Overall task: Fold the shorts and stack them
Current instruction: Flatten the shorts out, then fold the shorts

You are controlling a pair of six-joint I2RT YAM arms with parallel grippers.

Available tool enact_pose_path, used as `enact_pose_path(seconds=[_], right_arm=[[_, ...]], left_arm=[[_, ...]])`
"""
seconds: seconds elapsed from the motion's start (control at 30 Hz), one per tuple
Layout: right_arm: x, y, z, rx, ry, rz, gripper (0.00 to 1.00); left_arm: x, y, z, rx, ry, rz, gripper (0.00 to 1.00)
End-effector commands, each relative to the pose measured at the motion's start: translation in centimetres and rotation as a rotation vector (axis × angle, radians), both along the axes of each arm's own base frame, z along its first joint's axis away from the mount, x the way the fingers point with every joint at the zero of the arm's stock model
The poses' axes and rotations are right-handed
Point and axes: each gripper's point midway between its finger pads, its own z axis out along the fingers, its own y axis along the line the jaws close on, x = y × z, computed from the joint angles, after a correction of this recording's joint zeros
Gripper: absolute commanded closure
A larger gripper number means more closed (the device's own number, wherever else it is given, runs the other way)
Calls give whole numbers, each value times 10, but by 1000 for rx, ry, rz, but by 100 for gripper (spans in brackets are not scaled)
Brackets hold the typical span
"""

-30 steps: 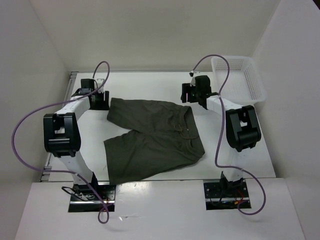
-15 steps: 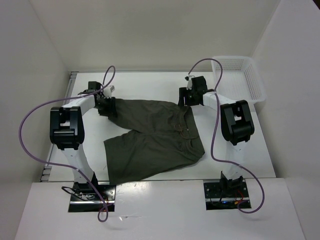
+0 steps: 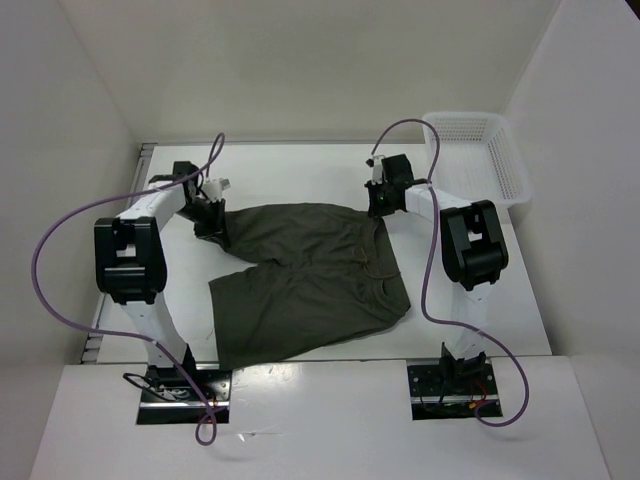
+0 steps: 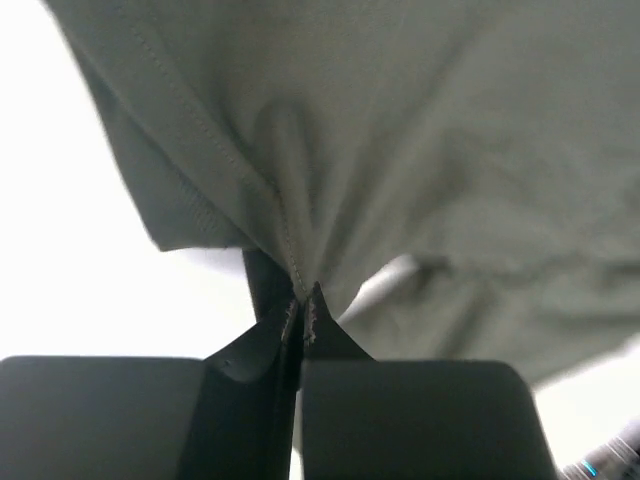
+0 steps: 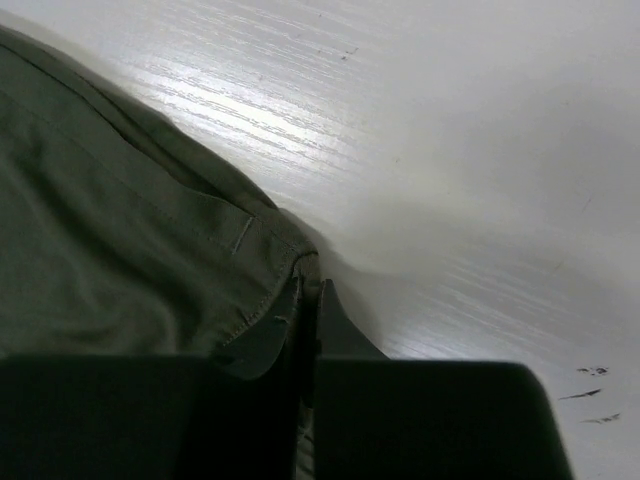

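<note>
Shorts (image 3: 310,275) on white table (image 3: 300,172) (plain walls (image 3: 300,70)).

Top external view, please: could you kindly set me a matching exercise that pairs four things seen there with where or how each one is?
Things:
1. left gripper
2. right gripper
3. shorts
4. white mesh basket

Places or states:
A. at the far right corner of the table
B. spread out mid-table
C. shut on a leg hem
D. shut on the waistband's far end

Pairs: 1-C; 2-D; 3-B; 4-A
</note>
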Motion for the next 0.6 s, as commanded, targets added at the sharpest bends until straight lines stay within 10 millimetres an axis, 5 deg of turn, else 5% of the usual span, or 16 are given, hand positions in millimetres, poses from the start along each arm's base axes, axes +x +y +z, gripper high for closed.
enact_pose_path(seconds=[0.0,0.03,0.07,0.1,0.33,0.57], right_arm=[[20,3,17,-29,-74,27,100],[24,2,17,-42,-82,27,100],[28,3,22,-39,-95,26,100],[35,4,26,-45,-113,37,100],[37,18,30,-43,-137,109,100],[37,25,28,-49,-141,142,100]], left_arm=[[-50,-14,52,-89,146,-11,97],[-50,-14,52,-89,146,-11,66],[-42,-13,51,-86,109,-13,49],[-36,-13,45,-86,101,-13,44],[59,21,39,-22,-210,39,29],[120,51,19,118,-298,90,28]])
